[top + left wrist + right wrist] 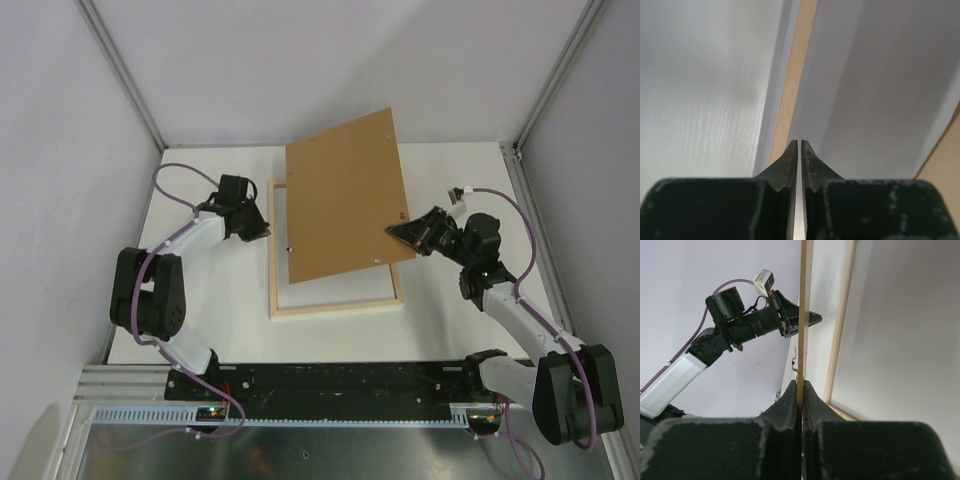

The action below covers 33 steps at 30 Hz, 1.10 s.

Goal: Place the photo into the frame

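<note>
The frame (335, 306) lies flat mid-table, its pale wood side up, with a white surface showing inside it. My right gripper (397, 232) is shut on the right edge of the plain brown backing board (345, 195) and holds it tilted over the frame. In the right wrist view the board's thin edge (802, 315) runs up from the gripper (800, 382), with the frame's rail (840, 340) beside it. My left gripper (262, 226) is at the frame's left rail, and in its own view it (799, 143) is shut and empty over the wood rail (792, 90). The photo is not in view.
The white table (200, 330) is boxed in by grey walls and metal corner posts (120, 70). A black rail (340, 385) runs along the near edge. A small metal tab (796, 360) sticks out of the board. The left arm (750, 322) shows in the right wrist view.
</note>
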Motion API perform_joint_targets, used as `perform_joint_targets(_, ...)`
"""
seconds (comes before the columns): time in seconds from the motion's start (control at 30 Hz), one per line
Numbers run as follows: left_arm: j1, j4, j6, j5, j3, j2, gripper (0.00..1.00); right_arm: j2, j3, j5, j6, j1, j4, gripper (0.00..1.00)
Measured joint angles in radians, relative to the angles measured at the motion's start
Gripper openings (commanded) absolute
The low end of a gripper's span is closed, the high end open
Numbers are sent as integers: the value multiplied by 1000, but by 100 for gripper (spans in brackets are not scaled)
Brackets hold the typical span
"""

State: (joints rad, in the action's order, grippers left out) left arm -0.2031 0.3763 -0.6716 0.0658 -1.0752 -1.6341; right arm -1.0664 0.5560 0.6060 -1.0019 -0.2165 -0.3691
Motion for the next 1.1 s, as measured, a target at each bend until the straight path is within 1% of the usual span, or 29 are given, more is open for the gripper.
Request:
perform_joint_targets(0.17,-8,9,0,8,0,0,7,-46,-32,23,-44,7,-95,0)
perform_joint_targets(0.5,-8,11,4,18,0,-2,4,-121,-124,47,-64,7,-164,0)
perform_joint_targets(1.1,-8,12,10,28,0,-95,0,-286,-157,46,-79,-35,-320,0)
